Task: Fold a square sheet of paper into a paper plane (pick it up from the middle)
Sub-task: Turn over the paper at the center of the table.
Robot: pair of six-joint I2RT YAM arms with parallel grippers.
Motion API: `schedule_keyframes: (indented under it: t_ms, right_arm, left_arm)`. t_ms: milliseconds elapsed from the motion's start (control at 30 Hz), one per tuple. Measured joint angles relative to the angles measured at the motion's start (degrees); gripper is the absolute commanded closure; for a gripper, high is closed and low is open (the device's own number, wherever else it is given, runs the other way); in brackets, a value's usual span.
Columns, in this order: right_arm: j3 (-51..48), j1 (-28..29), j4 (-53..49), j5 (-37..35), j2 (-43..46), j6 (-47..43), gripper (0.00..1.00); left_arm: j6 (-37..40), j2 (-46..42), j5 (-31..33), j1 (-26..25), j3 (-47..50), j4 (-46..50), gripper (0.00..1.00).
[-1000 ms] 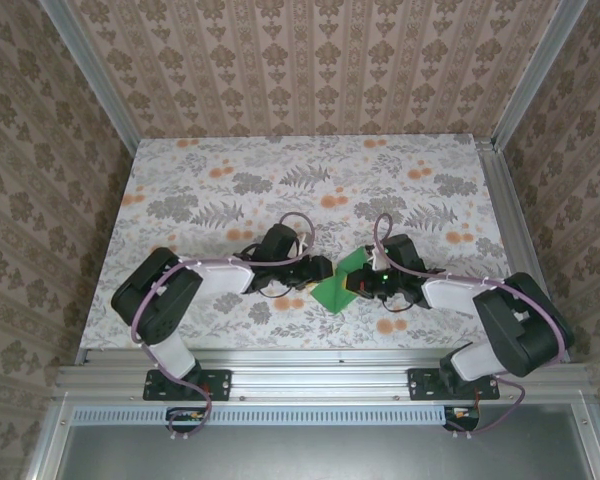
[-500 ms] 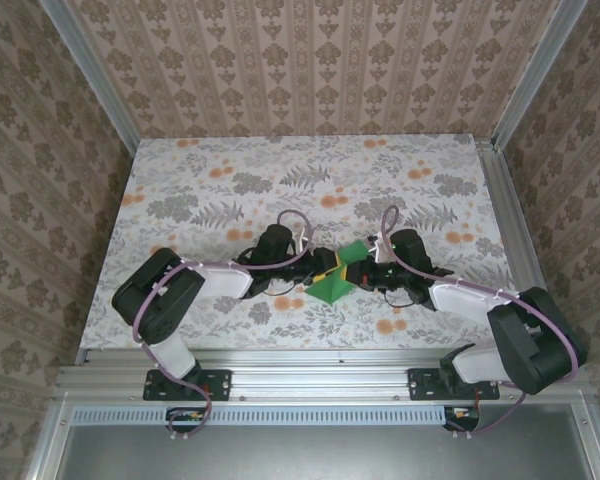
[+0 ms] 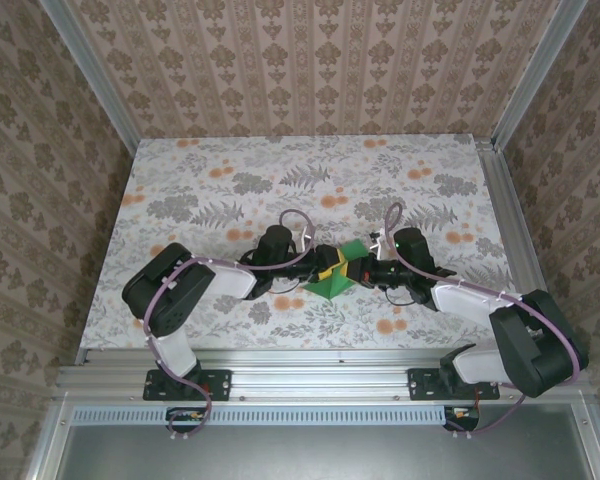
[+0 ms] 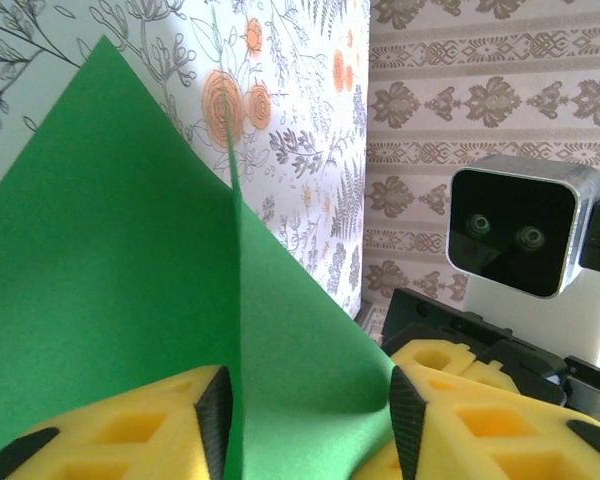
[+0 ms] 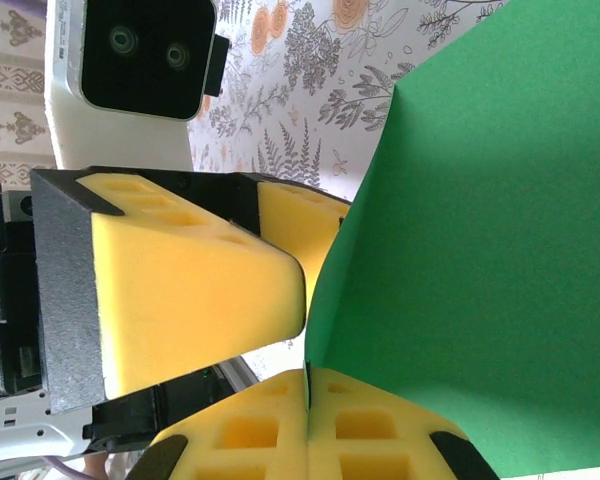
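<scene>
The square sheet of paper point(image 3: 331, 284) is bright green and stands bent up in a tent shape over the floral table, low in the middle of the top view. My right gripper point(image 3: 359, 270) comes in from the right. In the right wrist view its yellow pads point(image 5: 380, 435) are pressed together on the paper's point(image 5: 480, 240) edge, so the right gripper point(image 5: 307, 400) is shut on it. My left gripper point(image 3: 323, 266) meets it from the left. In the left wrist view the left gripper point(image 4: 305, 420) is open, with a raised fold of paper point(image 4: 110, 230) between its fingers.
The floral tabletop point(image 3: 230, 170) spreads behind and beside the grippers, walled by patterned panels and metal posts. The two grippers are almost tip to tip: the right wrist camera point(image 4: 520, 235) fills the left wrist view's right side, and the left fingers point(image 5: 190, 290) crowd the right wrist view.
The right gripper has risen, and the left has closed in. The paper, lying flatter a second ago, is now raised and bent between them.
</scene>
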State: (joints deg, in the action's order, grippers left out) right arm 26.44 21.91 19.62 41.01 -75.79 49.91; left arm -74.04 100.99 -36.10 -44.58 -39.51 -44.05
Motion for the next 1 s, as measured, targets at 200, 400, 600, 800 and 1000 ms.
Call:
schedule_keyframes:
  t_ms: [200,400,600,800,1000]
  right_arm:
    - [-0.7,-0.3,0.2,0.0,0.0,0.0,0.99]
    - [-1.0,-0.7,0.4,0.0,0.0,0.0,0.97]
    - [-1.8,-1.1,0.6,0.0,0.0,0.2,0.76]
    - [-2.7,-1.6,0.2,-0.1,1.9,1.1,0.65]
    - [-4.9,-2.2,-0.1,-0.3,5.1,2.8,0.49]
  left_arm:
    - [-0.2,0.0,-1.3,0.0,-0.4,-0.1,0.74]
    - [0.2,0.0,-2.0,0.1,-0.7,0.3,0.83]
    - [1.4,0.0,-2.1,0.8,-0.9,2.7,0.87]
    - [2.8,0.0,-2.2,0.8,-2.0,5.4,0.92]
    - [3.2,0.0,-2.1,1.0,-2.3,5.5,0.92]
